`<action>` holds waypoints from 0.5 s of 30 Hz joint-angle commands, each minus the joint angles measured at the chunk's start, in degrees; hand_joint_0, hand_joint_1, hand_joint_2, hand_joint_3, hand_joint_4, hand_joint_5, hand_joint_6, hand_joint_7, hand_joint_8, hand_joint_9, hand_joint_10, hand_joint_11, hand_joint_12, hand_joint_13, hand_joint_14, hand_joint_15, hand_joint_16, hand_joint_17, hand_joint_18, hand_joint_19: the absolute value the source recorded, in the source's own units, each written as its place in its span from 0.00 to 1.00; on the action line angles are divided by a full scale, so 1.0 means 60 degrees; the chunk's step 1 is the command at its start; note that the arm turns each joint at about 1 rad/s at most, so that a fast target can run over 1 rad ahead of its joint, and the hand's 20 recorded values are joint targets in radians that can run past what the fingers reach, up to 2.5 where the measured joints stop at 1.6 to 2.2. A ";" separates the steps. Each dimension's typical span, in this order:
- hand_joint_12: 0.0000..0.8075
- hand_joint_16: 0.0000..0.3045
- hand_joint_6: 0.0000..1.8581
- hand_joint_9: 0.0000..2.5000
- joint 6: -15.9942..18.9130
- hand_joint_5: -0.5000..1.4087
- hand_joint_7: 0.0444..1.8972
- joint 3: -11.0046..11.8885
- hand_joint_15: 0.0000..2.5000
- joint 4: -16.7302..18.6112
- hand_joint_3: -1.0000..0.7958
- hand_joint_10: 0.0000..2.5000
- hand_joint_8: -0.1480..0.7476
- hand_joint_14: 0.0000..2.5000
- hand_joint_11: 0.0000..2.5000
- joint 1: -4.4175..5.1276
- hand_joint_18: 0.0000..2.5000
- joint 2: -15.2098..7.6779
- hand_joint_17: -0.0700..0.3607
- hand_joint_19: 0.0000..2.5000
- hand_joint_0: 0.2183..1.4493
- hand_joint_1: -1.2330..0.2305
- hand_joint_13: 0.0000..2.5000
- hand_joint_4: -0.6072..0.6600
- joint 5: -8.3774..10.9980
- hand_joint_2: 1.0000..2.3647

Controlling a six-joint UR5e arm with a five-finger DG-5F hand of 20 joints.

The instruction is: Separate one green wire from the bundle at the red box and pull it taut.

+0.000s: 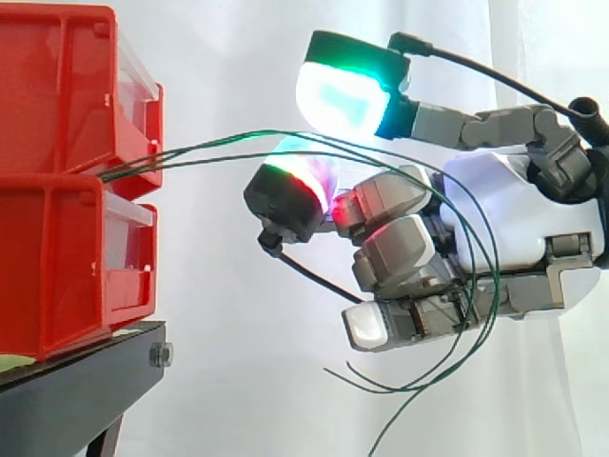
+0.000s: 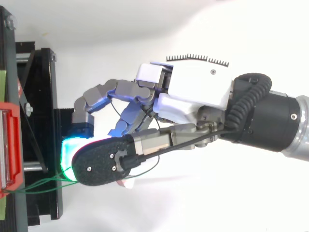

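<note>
Several thin green wires [image 1: 219, 143] leave the gap between the two stacked red boxes [image 1: 67, 95] and arc right to my hand [image 1: 495, 219]. They pass between a green-glowing pad [image 1: 338, 95] above and a red-and-green glowing pad [image 1: 300, 181] below, which close on them. Past the pinch the wires loop over the curled fingers and hang slack below the palm, their loose ends [image 1: 381, 386] dangling. From above, the hand [image 2: 193, 92] reaches left toward the red box [image 2: 9, 145], and the wires [image 2: 43, 184] run from the box to the pads.
The red boxes sit on a black stand [image 1: 76, 381] at the left, also seen from above as the stand [image 2: 48, 121]. A white curtain [image 1: 238, 314] hangs behind. The space below and right of the hand holds nothing but the drooping wire.
</note>
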 commanded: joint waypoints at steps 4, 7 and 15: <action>0.46 0.17 0.46 0.46 -0.0126 0.15 0.53 0.0000 0.46 0.0014 0.42 0.01 0.46 0.01 0.68 0.0000 0.35 0.0000 0.44 0.22 0.32 0.39 0.48 0.57 0.0012 0.01; 0.46 0.17 0.47 0.46 -0.0199 0.15 0.53 0.0000 0.46 0.0014 0.45 0.02 0.47 0.01 0.69 0.0000 0.35 0.0000 0.44 0.22 0.32 0.39 0.48 0.55 0.0026 0.02; 0.46 0.17 0.48 0.45 -0.0434 0.16 0.53 0.0000 0.46 0.0014 0.47 0.02 0.47 0.01 0.68 0.0000 0.35 0.0000 0.44 0.21 0.32 0.39 0.47 0.54 0.0041 0.02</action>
